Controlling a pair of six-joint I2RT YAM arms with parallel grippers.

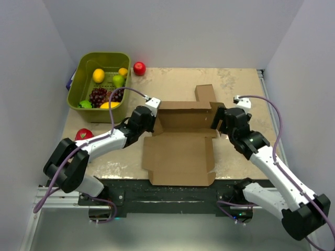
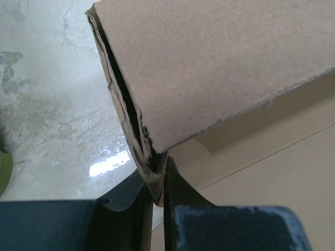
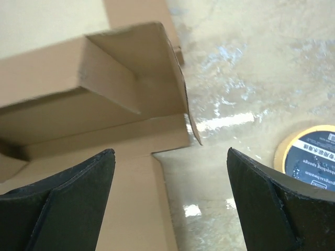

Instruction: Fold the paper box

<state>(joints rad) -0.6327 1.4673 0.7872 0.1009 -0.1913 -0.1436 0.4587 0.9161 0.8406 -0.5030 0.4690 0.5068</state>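
The paper box (image 1: 180,151) is a brown cardboard piece at the table's near middle, its flat lid panel toward me and a shallow tray with raised walls at the back. My left gripper (image 1: 148,121) is shut on the box's left wall (image 2: 137,130), whose folded edge sits between the fingers. My right gripper (image 1: 219,121) is open at the box's right rear corner (image 3: 157,68), one finger over the cardboard, the other over bare table. A narrow flap (image 1: 205,92) lies flat behind the box.
A green basket (image 1: 84,73) of fruit stands at the back left, with a red apple (image 1: 139,68) beside it and a red object (image 1: 82,135) by the left arm. A yellow-rimmed tape roll (image 3: 309,151) lies right of the box.
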